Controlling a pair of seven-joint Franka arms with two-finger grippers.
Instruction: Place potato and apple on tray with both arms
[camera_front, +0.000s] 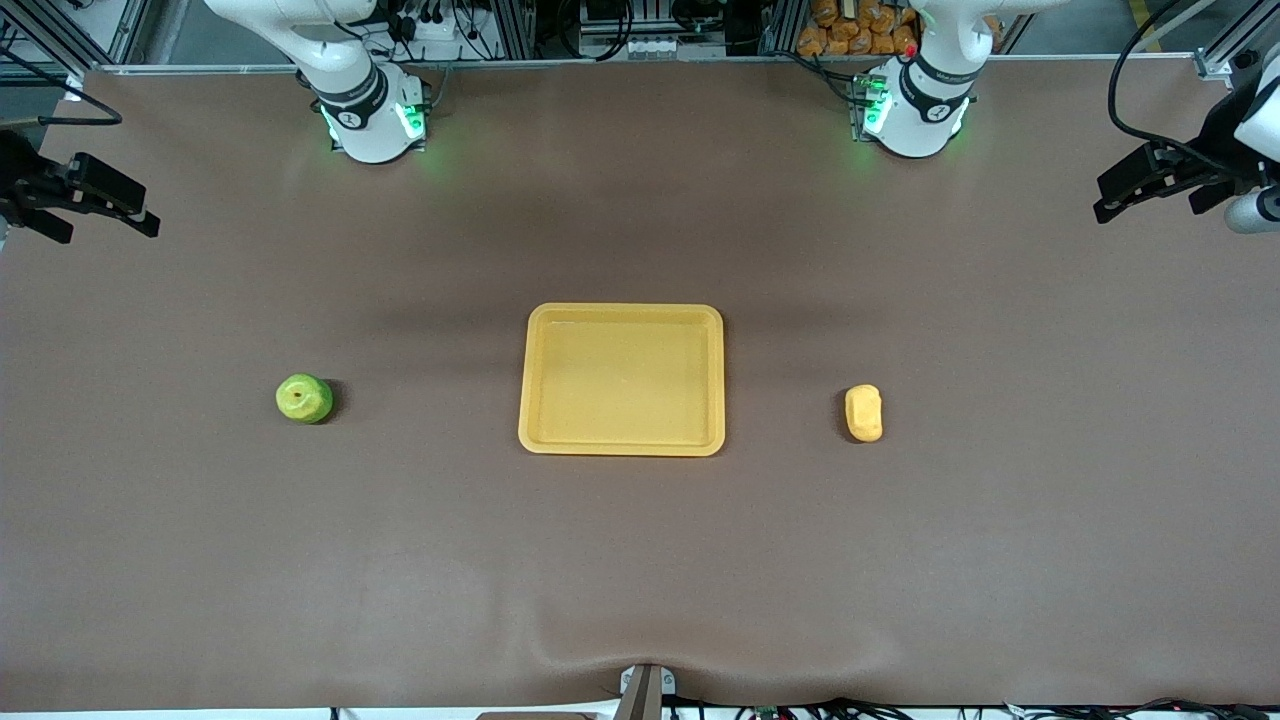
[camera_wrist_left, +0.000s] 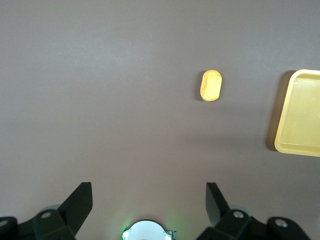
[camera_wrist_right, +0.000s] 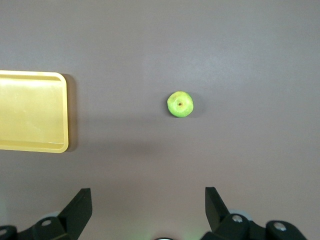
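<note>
The yellow-orange tray lies at the table's middle with nothing on it. The green apple sits on the table toward the right arm's end, level with the tray. The yellow-orange potato lies toward the left arm's end. My right gripper is open and empty, raised over the right arm's end of the table; its wrist view shows the apple and the tray. My left gripper is open and empty, raised over the left arm's end; its wrist view shows the potato and the tray.
The brown table mat covers the whole table and bulges slightly at the edge nearest the front camera. The two arm bases stand at the edge farthest from that camera.
</note>
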